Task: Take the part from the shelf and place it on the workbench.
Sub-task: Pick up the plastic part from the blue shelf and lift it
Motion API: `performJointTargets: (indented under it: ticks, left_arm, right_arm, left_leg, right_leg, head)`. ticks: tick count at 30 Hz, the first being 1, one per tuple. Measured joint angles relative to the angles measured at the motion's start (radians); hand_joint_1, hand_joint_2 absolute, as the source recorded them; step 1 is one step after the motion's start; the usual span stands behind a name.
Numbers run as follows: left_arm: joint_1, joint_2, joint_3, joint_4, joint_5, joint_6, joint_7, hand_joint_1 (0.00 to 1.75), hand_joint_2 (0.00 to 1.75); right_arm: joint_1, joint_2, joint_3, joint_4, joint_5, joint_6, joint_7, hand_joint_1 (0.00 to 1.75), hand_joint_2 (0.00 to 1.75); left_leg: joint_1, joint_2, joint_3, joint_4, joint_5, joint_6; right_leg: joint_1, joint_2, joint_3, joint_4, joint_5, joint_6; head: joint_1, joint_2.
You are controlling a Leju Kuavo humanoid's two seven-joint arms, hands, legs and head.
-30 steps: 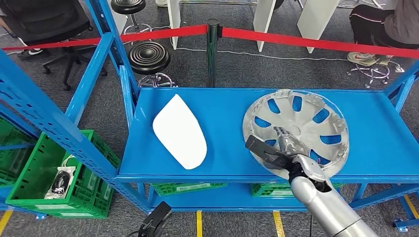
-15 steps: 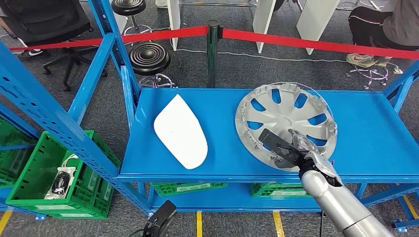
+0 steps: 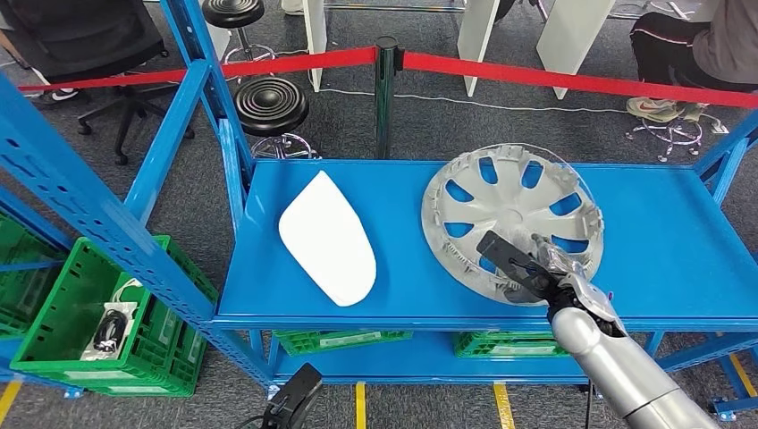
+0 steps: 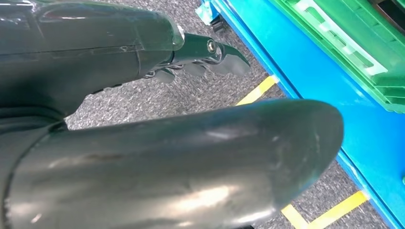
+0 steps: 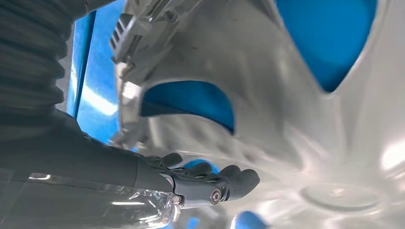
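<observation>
1. On the blue shelf (image 3: 402,192) surface, the silver wheel cover (image 3: 511,214) occupied the right half, inner side up, tilted with its far rim raised and its near rim by the shelf's front edge. Against the frame one second earlier, it had shifted left and away from the front edge.
2. Being round, the wheel cover had no long axis; its open face pointed up and toward the robot.
3. The white panel (image 3: 325,238) lay flat on the left half, well apart from the wheel cover, long axis running from far-left to near-right, in the same place as before.
4. The right hand (image 3: 536,268) gripped the wheel cover's near rim, fingers (image 5: 224,179) together over its inner face. It had moved right.
5. The left hand (image 4: 200,52) hung near the floor, fingers slightly apart, holding nothing.
</observation>
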Motion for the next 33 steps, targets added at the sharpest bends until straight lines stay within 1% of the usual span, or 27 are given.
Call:
performJointTargets:
  ticks: [6,14,33]
  left_arm:
    - [0.0,-0.015,0.001,0.013,0.002,0.001,-0.015,0.0,0.0]
    - [-0.001,-0.029,0.001,0.026,0.004,0.003,-0.018,0.0,0.0]
    - [-0.001,-0.041,0.002,0.043,0.014,0.005,-0.027,0.0,0.0]
  right_arm:
    - [0.016,-0.038,0.0,-0.015,-0.002,-0.046,-0.009,1.75,1.75]
    - [0.027,-0.083,-0.001,-0.033,-0.008,-0.054,-0.009,1.75,1.75]
    - [0.041,-0.108,-0.002,-0.055,-0.022,-0.064,-0.007,1.75,1.75]
  left_leg:
    - [0.0,-0.002,-0.001,0.0,0.0,0.0]
    - [0.0,-0.001,-0.001,0.0,0.0,0.0]
    - [0.0,0.005,-0.001,0.0,-0.001,0.001]
  right_leg:
    - [0.0,-0.002,0.0,-0.001,0.0,0.0]
    - [0.0,-0.002,0.001,-0.002,0.0,0.0]
    - [0.0,0.0,0.0,-0.002,-0.001,0.001]
  head:
    - [0.0,0.0]
    - [0.0,0.0]
    - [0.0,0.0]
